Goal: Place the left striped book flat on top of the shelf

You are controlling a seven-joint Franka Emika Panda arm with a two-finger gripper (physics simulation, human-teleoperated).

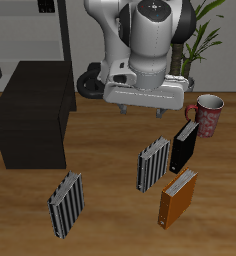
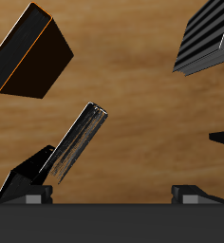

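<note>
1. The gripper (image 1: 148,108) is hanging high over the table, well apart from the shelf (image 1: 35,115) and not touching anything.
2. The wrist view is showing its two fingers (image 2: 33,193) spread wide with nothing gripped between them, so it is carrying nothing.
3. The left striped book (image 1: 153,163) is standing upright on the table, well away from the shelf. It is the one of the two striped books that is farther from the shelf.
4. In the wrist view that same book (image 2: 81,142) is showing its thin top edge almost under the gripper, so the arm looks to be lining up above it.
5. The other striped book (image 1: 65,203) is standing much nearer the shelf, just forward of it, and it is not the one wanted.
6. A black book (image 1: 184,146) and an orange book (image 1: 177,197) are crowding in just beyond the target on its side away from the shelf, with a mug (image 1: 208,112) farther off again.
7. The top of the shelf is sitting bare, with no book on it.
8. Judging progress: nothing is counting as done yet. The descent, the grasp, the lift, the carry across to the shelf, the turn to flat and the release are all looking like work ahead.
</note>
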